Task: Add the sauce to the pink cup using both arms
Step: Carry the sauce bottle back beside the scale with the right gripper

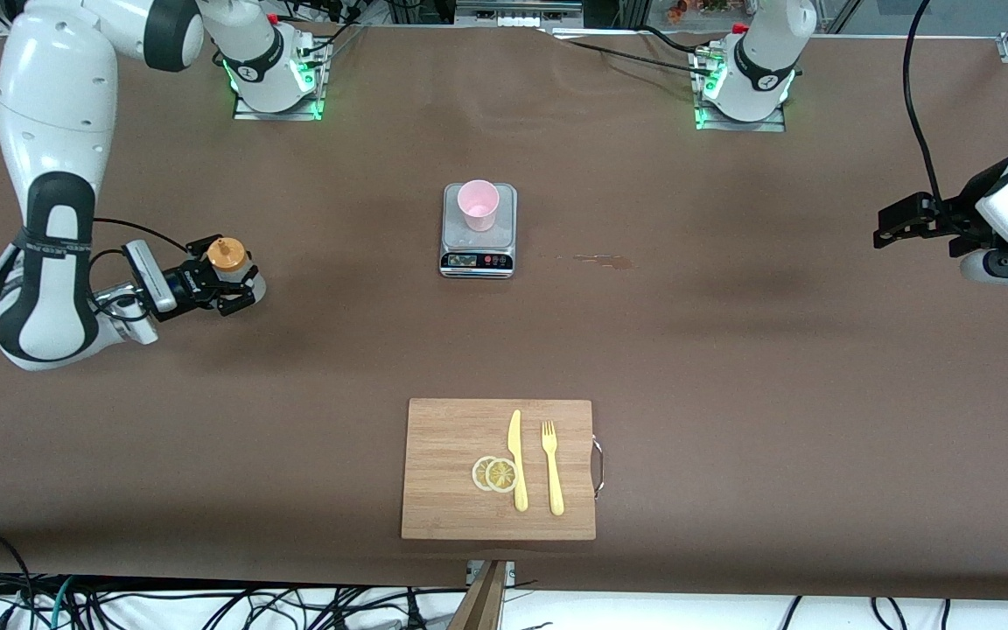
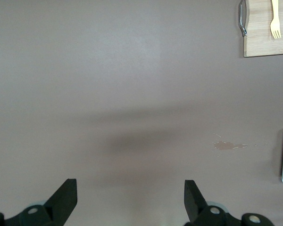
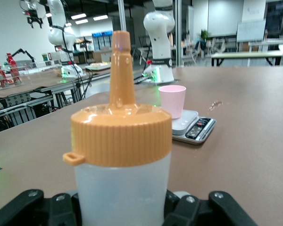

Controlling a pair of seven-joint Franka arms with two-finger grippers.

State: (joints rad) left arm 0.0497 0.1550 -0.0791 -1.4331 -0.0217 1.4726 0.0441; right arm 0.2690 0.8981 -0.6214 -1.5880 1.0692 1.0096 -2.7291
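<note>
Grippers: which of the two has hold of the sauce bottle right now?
The right gripper, at the right arm's end of the table, is shut on the upright sauce bottle. The left gripper is open, holds nothing and waits over bare table at its own end.

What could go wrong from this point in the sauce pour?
1. The pink cup stands loose on the small scale; a nudge from the bottle's nozzle might tip it off.
2. The right gripper is shut on the sauce bottle low on its soft body, so tilting may squeeze sauce out early, adding to the stain on the table.
3. The left gripper waits open at its end of the table, far from steadying the cup.
</note>
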